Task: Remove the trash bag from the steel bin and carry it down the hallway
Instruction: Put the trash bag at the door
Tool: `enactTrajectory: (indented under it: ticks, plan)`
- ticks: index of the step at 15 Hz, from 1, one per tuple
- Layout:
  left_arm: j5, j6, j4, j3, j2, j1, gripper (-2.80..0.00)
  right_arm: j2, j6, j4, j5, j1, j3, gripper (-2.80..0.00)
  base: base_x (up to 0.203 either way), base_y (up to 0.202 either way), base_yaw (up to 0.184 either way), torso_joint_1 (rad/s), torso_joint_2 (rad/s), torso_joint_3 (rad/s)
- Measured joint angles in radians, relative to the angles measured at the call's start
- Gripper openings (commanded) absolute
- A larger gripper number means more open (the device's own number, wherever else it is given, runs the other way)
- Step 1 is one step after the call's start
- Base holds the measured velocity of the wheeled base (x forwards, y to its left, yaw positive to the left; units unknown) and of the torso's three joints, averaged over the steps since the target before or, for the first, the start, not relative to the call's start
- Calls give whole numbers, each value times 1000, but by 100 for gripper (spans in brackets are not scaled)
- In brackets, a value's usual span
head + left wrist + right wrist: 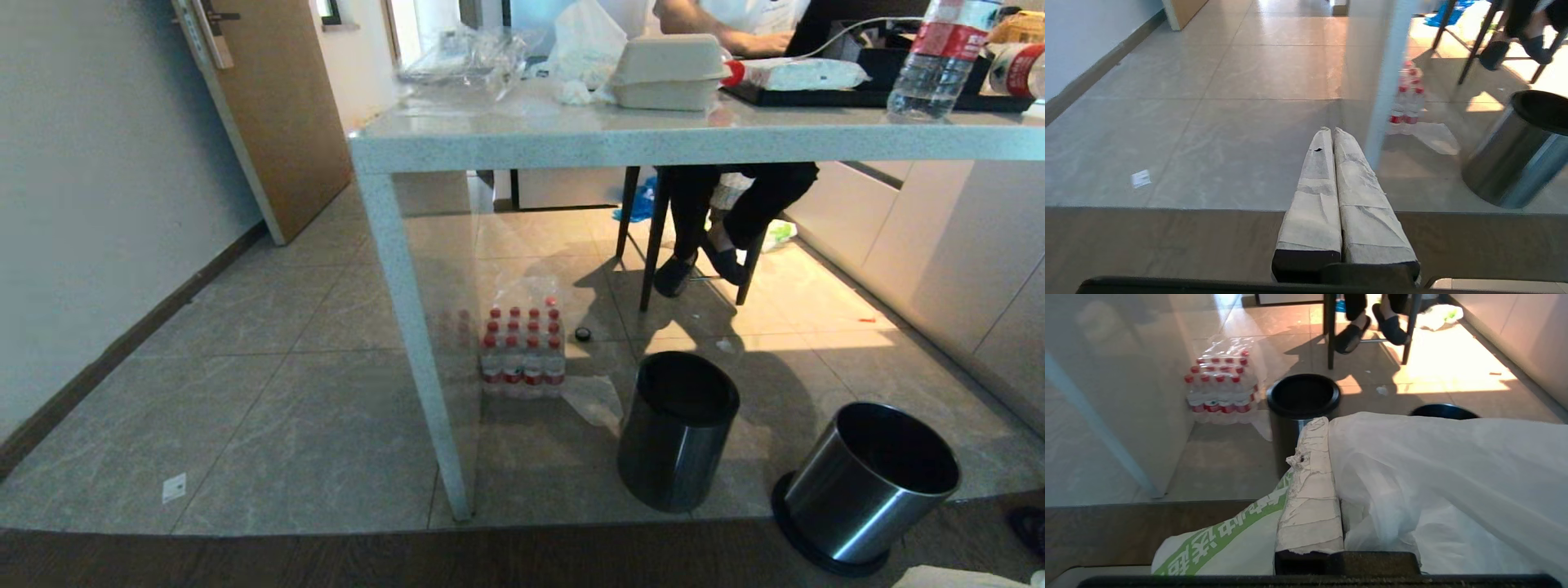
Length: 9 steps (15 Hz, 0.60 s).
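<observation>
Two steel bins stand on the tiles right of the table leg: a dark one with a black rim (676, 433) (1303, 396) and a shiny one (865, 482) nearer me on the right. Both look dark inside. The thin white trash bag (1433, 473) hangs from my right gripper (1327, 424), which is shut on its film. The bag drapes over one taped finger and hides it, and a corner of it shows at the head view's lower edge (963, 576). My left gripper (1331, 130) is shut and empty, low over the floor. The hallway is partly in view.
A white table (653, 139) with a thin leg (416, 351) stands ahead, with a person seated behind it (718, 229). A wrapped pack of red-capped bottles (522, 351) sits under it. A white bag with green print (1216, 543) lies beneath my right gripper. A brown door (277, 106) is at far left.
</observation>
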<state>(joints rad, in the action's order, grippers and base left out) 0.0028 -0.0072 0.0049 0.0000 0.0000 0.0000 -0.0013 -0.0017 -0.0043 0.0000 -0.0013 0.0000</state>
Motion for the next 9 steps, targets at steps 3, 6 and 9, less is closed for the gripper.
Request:
enactTrajectory:
  ticks: [3,6,9]
  plan:
    - [0,0,0,0,0,0,-280,0,-1,0,0,-1,0,-280,0,192,1,4,6,3]
    - [0,0,-1,0,0,0,-280,0,-1,0,0,0,0,-280,0,192,2,3,3,2]
    - [0,0,0,0,0,0,-280,0,0,0,0,0,0,-280,0,192,-1,2,3,5]
